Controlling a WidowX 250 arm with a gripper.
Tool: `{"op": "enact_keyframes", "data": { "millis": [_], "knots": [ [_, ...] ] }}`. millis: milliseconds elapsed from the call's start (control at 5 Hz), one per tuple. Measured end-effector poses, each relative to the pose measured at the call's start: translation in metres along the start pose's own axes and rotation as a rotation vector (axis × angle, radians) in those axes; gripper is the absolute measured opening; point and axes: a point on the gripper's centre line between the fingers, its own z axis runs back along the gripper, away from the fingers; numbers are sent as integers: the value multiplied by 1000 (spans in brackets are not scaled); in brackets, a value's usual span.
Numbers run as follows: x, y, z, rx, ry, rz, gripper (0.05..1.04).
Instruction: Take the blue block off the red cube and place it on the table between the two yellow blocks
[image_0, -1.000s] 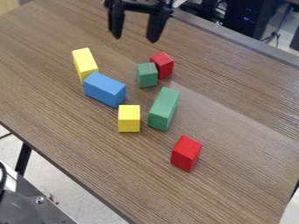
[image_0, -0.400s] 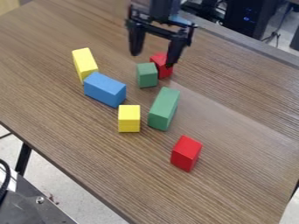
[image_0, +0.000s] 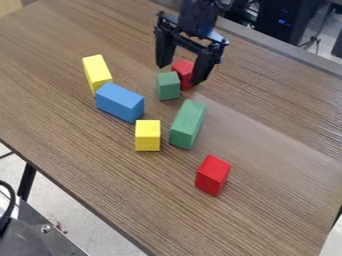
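Black two-finger gripper (image_0: 180, 74) over the far part of a brown wood-grain tabletop (image_0: 80, 150), with fingers spread well apart and nothing in hold. Nearest: red wooden-looking block (image_0: 184, 70), partly hidden behind one finger; impossible to tell whether in contact. Just beside, small green block (image_0: 168, 87), perhaps touching the red. Toward the viewer, long green block (image_0: 188, 124), near a short yellow block (image_0: 147, 135); farther along, a second red block (image_0: 213, 175), well apart. To the picture's left, blue oblong block (image_0: 120, 102), against or almost against a long yellow block (image_0: 97, 71). Likely light, stiff and hard to damage; perhaps slightly slippery on smooth painted faces. For the nearest red block, best held low across two opposite flat sides, clear of the small green one.
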Motion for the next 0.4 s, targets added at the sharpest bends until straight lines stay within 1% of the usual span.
{"op": "enact_keyframes", "data": {
  "millis": [200, 400],
  "knots": [
    [2, 8, -5, 57, -24, 80, 997],
    [2, 9, -4, 65, -26, 110, 997]
  ]
}}
